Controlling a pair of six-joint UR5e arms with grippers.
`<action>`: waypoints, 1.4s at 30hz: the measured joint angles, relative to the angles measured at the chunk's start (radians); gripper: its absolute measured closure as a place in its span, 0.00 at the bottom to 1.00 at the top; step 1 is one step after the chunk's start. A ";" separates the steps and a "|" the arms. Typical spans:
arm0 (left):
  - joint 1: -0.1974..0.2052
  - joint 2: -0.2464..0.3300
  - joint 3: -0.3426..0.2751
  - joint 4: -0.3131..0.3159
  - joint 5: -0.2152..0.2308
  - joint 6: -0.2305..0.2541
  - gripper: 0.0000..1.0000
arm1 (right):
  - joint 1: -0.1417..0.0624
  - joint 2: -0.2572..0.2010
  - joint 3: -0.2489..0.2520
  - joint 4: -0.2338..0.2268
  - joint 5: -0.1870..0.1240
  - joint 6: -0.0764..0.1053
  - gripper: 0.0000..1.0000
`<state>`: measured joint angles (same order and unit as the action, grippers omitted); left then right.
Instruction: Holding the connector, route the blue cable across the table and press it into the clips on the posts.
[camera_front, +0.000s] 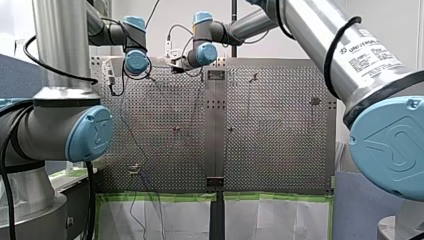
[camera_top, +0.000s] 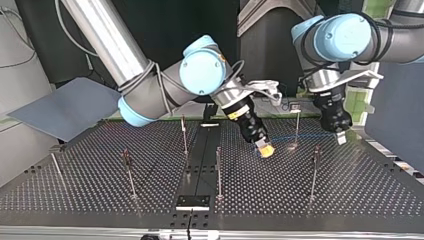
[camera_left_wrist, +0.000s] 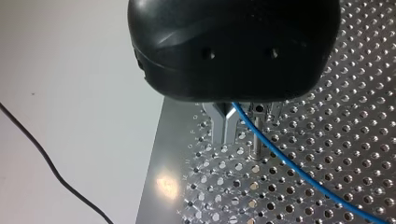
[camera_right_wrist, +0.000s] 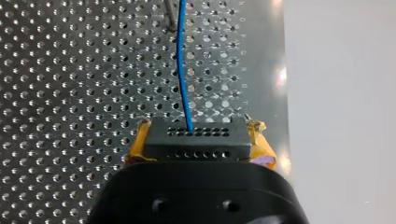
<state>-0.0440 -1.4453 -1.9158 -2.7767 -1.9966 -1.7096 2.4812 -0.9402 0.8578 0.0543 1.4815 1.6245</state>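
Perforated metal table (camera_top: 100, 190) w/ thin upright posts (camera_top: 218, 170) dotted across it, two arms in over its far side as top view has it. Right gripper (camera_top: 266, 150) sits low nr the middle, tilted down toward the table, clamped on the black connector (camera_right_wrist: 196, 140), w/ yellow pads (camera_right_wrist: 260, 147) squeezing it from both sides. Blue cable (camera_right_wrist: 182, 70) leaves the connector's front face & runs straight ahead over the holes, close by a post. In top view it's a faint line btwn the two grippers. Left gripper (camera_top: 341, 136) hangs upright nr the table edge at top view's right. Cable comes out from under its black body, but can't tell if it's gripping or open.
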 joint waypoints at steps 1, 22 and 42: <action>-0.001 0.003 -0.006 -0.001 0.000 0.000 1.00 | 0.000 -0.004 0.000 0.002 0.000 0.000 1.00; 0.014 -0.073 -0.040 0.063 0.049 -0.018 1.00 | 0.009 -0.008 0.027 0.032 0.011 0.006 1.00; 0.086 -0.115 -0.014 0.156 0.126 -0.040 1.00 | -0.003 0.019 0.019 0.026 0.002 -0.005 1.00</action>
<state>0.0416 -1.5600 -1.9294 -2.6208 -1.8703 -1.7496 2.4779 -0.9209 0.8765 0.0798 1.4833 1.6193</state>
